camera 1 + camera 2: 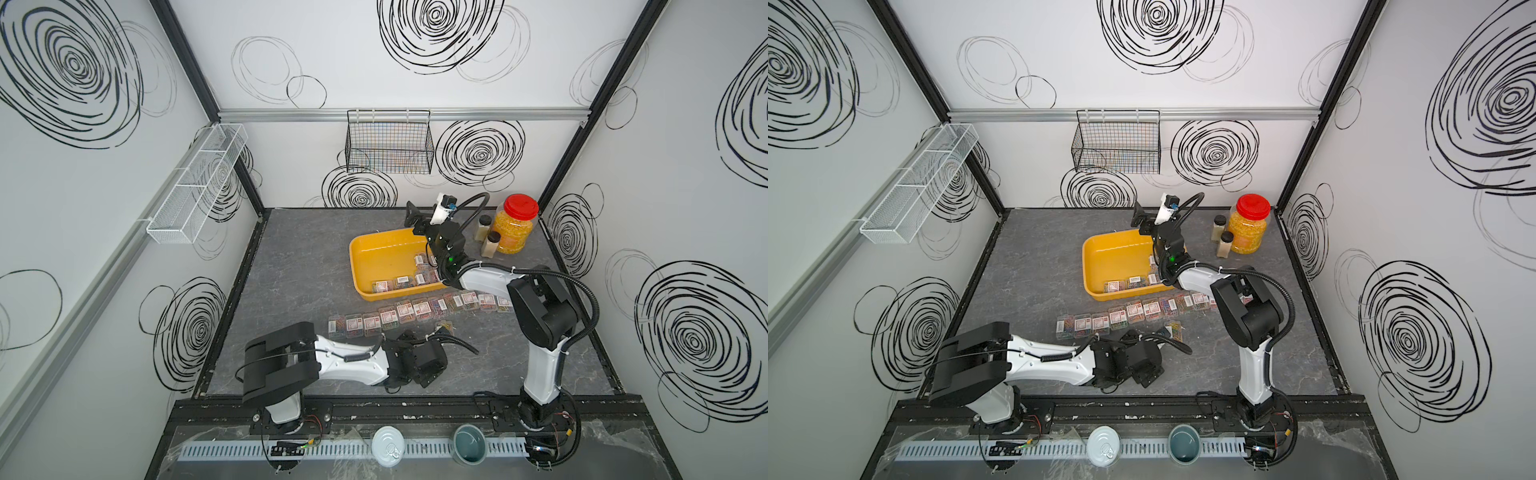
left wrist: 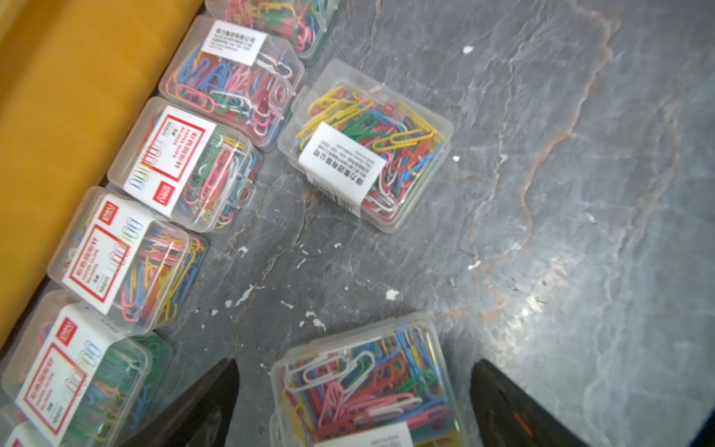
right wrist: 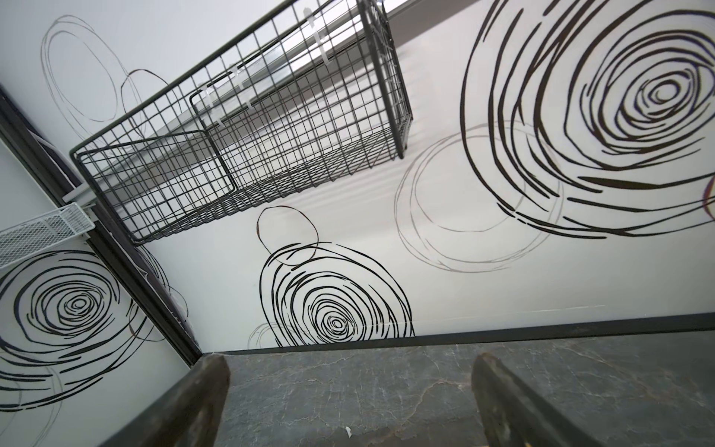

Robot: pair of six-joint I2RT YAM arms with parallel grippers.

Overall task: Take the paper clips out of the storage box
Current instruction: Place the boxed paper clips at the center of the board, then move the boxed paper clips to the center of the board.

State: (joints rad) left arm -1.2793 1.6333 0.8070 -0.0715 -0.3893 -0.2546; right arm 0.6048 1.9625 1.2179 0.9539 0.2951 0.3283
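Clear cases of paper clips (image 1: 403,311) mostly line the table (image 1: 291,270) just beside the storage box (image 1: 354,253), one lying loose between the spread jaws of the left gripper (image 2: 354,363), a set-down by my reading; next, the empty, wide-open right gripper (image 3: 348,360), raised at the box's far edge, must reach those inside.

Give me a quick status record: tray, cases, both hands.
Tray: yellow, on the table, not yet emptied
Cases in tray: at least five visible, near wall and right end; right arm hides some
Cases on table: a row in front of the tray
Left hand: open, straddling one case lying on the table, not touching it
Right hand: open, empty, raised near the tray's far right corner
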